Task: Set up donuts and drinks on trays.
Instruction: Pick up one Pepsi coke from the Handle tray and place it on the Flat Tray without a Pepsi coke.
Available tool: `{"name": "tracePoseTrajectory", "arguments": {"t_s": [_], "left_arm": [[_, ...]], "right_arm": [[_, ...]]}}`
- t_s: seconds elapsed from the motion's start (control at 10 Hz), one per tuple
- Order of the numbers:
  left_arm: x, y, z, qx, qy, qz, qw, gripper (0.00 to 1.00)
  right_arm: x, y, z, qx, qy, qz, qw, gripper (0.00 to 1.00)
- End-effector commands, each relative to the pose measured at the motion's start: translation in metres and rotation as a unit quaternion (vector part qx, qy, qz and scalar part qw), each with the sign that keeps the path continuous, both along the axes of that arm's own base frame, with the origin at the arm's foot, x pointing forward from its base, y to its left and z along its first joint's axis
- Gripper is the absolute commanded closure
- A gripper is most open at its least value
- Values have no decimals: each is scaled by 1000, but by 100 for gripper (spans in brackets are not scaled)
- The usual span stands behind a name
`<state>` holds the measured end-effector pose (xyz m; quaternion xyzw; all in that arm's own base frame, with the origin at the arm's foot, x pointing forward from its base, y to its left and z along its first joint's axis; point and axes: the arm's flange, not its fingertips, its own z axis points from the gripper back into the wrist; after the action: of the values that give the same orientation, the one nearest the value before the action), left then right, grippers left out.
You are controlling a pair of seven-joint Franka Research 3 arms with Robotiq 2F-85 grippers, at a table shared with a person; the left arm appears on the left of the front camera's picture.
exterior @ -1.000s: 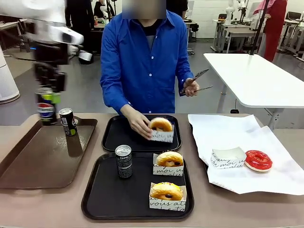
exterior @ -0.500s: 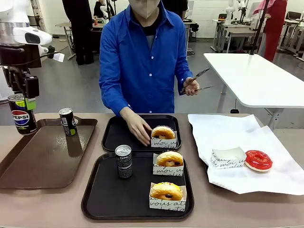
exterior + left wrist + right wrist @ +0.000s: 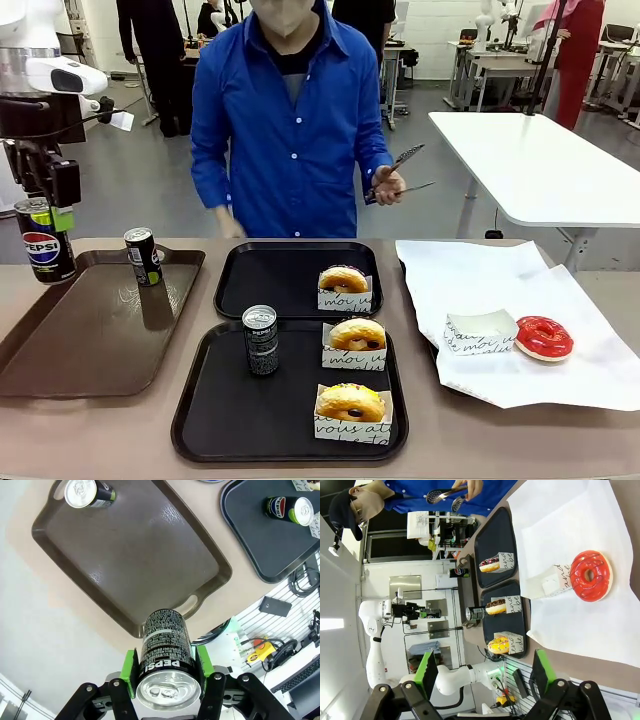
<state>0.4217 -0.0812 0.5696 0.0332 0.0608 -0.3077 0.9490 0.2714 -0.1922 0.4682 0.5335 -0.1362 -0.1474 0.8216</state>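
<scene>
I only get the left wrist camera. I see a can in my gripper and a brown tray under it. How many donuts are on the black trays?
Observer: Three. One donut sits on the far black tray, and two more sit on the near black tray.
Operator: Does the far tray have a drink yet?
Observer: No. The only can on the black trays stands on the near one.
Operator: Are any donuts waiting somewhere else?
Observer: Yes, a red donut lies on the white paper, beside an empty sleeve.
</scene>
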Motion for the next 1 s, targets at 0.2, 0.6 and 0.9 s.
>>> {"name": "tracePoseTrajectory", "arguments": {"t_s": [0.2, 0.6, 0.9], "left_arm": [[-4, 3, 5, 1, 0, 2, 1000, 43], [14, -28, 5, -9, -14, -21, 1000, 43], [18, -63, 5, -11, -35, -33, 999, 43]], "right_arm": [[0, 0, 1, 6, -5, -1, 1000, 0], [0, 0, 1, 6, -5, -1, 1000, 0], [0, 0, 1, 6, -5, -1, 1000, 0]]}}
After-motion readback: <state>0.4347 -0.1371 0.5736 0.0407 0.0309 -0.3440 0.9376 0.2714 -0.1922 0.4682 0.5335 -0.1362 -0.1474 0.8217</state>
